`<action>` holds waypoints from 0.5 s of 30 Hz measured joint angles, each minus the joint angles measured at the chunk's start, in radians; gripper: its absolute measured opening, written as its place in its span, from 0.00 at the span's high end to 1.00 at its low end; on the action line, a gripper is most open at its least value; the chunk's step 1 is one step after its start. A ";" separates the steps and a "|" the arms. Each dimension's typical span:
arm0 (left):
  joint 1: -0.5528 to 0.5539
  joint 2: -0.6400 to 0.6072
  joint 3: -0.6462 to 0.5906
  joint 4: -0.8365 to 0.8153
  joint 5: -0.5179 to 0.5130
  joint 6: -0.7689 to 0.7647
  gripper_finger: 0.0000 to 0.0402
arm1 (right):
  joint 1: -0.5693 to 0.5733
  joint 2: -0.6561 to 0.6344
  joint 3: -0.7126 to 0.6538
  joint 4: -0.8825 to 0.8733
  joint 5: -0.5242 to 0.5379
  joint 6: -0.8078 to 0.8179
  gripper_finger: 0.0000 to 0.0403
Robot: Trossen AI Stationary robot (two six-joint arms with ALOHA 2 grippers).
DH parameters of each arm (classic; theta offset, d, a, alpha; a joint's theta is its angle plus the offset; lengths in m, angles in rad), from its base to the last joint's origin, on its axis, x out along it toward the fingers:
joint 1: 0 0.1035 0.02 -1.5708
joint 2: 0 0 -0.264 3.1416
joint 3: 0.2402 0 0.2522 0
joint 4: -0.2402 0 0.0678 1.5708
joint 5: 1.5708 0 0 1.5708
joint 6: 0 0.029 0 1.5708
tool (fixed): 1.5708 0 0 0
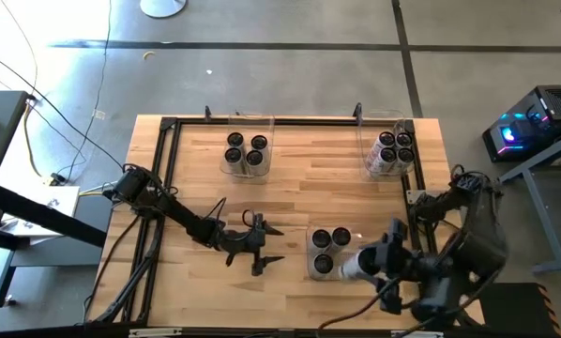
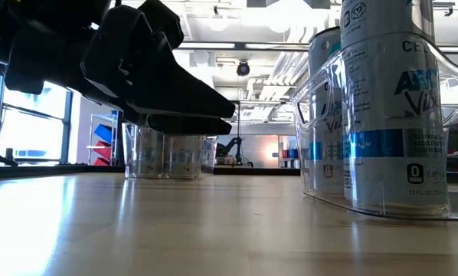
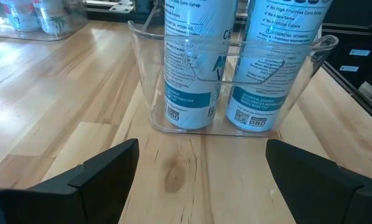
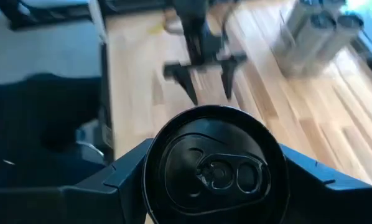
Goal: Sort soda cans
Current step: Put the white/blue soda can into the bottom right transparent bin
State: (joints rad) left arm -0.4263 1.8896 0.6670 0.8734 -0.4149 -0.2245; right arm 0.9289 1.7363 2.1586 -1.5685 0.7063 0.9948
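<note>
Wooden planks run the whole table (image 1: pixel 299 178), boxed in by a black frame rail (image 1: pixel 168 178) along its left, far and right sides, and I have wide bare wood across the middle, between the two far bins and the near one. My left gripper (image 1: pixel 266 243) hangs low over that open stretch near the front, its two fingers spread wide with nothing between them, pointing toward the near bin (image 1: pixel 313 253) just to its right; through the left wrist camera I see that clear bin's wall (image 3: pixel 142 56) facing me with two cans upright inside, apart from my fingertips. My right gripper (image 1: pixel 379 263) is at the front right, high above the table and clear of the near bin. It is clamped on a soda can (image 4: pixel 214 168), held tipped over on its side, dark top facing the wrist camera. Three more cans (image 1: pixel 331 242) stand upright in the near bin. The far-left bin (image 1: pixel 246 155) holds four cans, and the far-right bin (image 1: pixel 393 150), tucked against the frame's corner, holds several more.
</note>
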 joint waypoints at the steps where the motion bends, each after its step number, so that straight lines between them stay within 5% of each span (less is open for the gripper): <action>1: 0.000 0.000 0.000 0.000 -0.001 0.000 0.14 | 0.005 0.000 -0.033 -0.002 -0.004 0.023 0.40; 11: 0.000 0.000 0.000 0.003 -0.001 0.006 0.14 | 0.049 -0.123 -0.503 0.004 0.053 0.380 0.40; 15: 0.000 0.000 0.000 0.003 -0.001 0.006 0.14 | 0.038 -0.168 -0.650 0.147 0.057 0.414 0.40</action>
State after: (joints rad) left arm -0.4259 1.8893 0.6670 0.8768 -0.4156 -0.2184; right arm 0.9670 1.5679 1.5088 -1.4218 0.7628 1.4087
